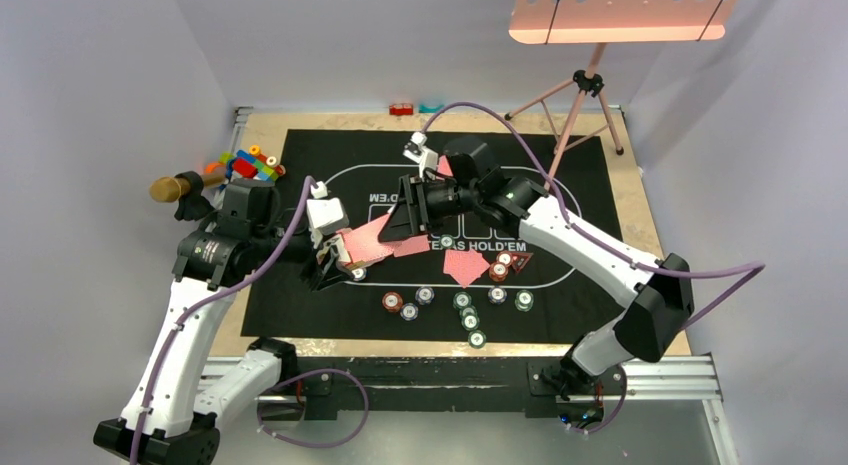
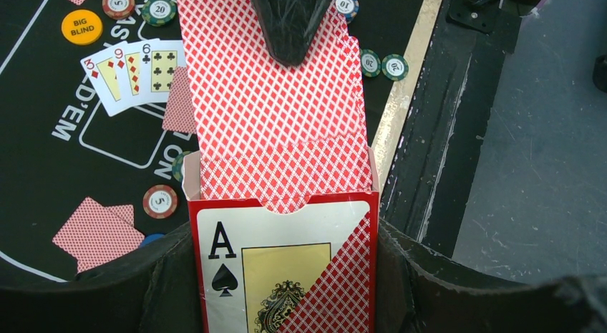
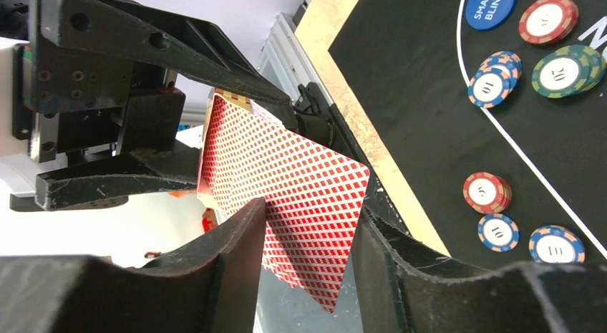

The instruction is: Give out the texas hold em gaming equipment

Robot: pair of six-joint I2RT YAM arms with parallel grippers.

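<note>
1. Nearest the bases, poker chips (image 1: 470,310) lie spread along the black mat (image 1: 300,155) on the counter, likely as seat stakes.
2. Left claw (image 2: 285,276) clamps the open card box (image 2: 315,290) by its sides, with the mouth facing the other arm so cards can slide out.
3. Right claw (image 3: 308,254) pinches the red-backed cards (image 3: 286,175) that stick out of the box. Can't tell if it holds one or several.
4. Further on, face-up cards (image 2: 132,71) sit beside the orange disc (image 2: 81,26).
5. At the far corner are toy bricks (image 1: 245,165), not part of the game.

Pale walls (image 1: 100,55), pink tripod (image 1: 587,83)
</note>
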